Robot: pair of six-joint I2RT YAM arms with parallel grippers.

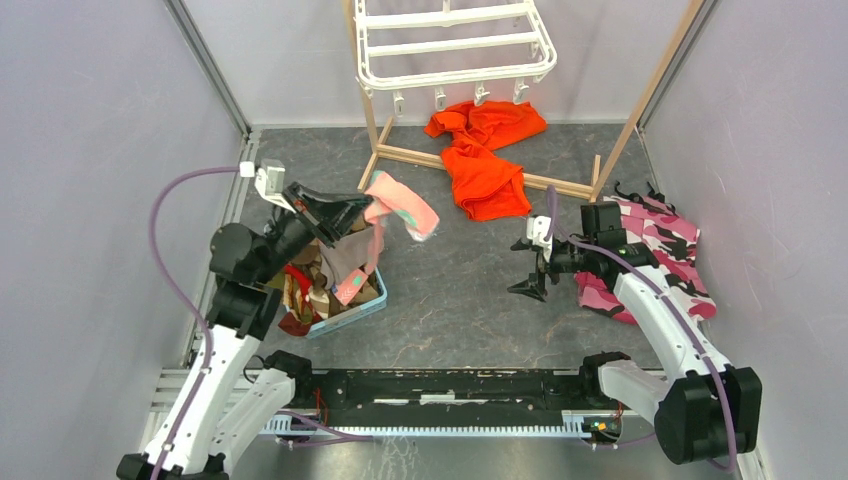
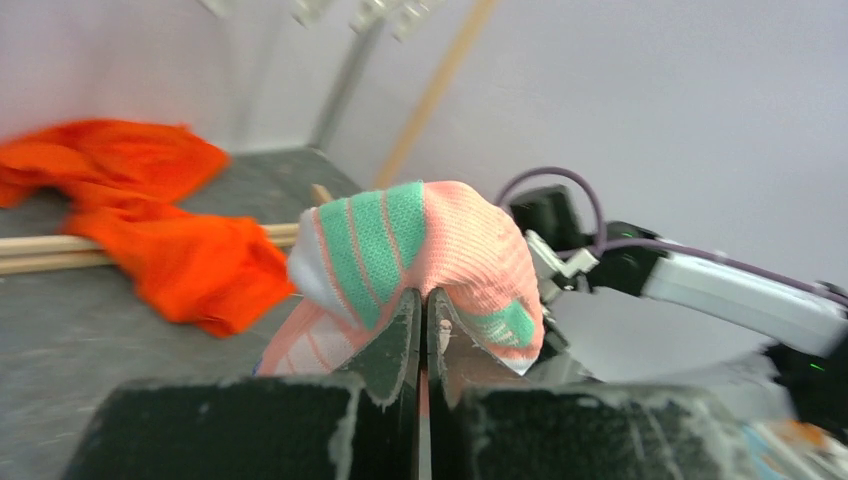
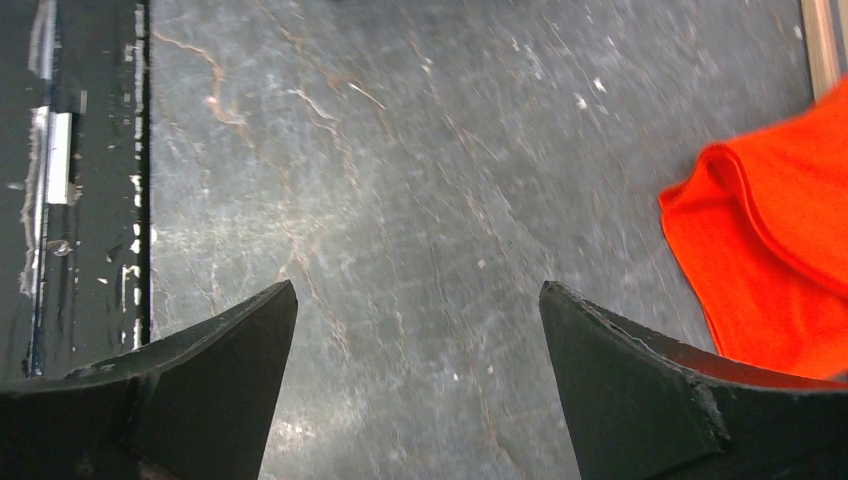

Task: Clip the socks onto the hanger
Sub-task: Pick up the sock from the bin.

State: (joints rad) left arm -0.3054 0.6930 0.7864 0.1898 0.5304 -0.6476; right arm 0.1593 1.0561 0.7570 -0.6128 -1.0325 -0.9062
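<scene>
The whole table [image 1: 470, 300] is seen from high above and behind the arm bases [image 1: 615, 378], tilted forward. From the left wrist, a near-level look is taken along the left gripper [image 2: 420, 325], very close on the pink sock [image 2: 440, 240], toward the right arm [image 2: 720, 290]. From the right wrist, the tabletop is viewed steeply downward at close range past the right gripper [image 3: 418, 300]. The orange garment [image 1: 485, 165] is shared by all three views.

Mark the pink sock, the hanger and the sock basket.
pink sock [image 2: 470, 240]: left wrist view, on the pink knit at the top of the fold.
hanger [image 1: 455, 77]: top external view, on the white front rail above the clips.
basket [image 1: 355, 312]: top external view, on its blue near wall.
</scene>
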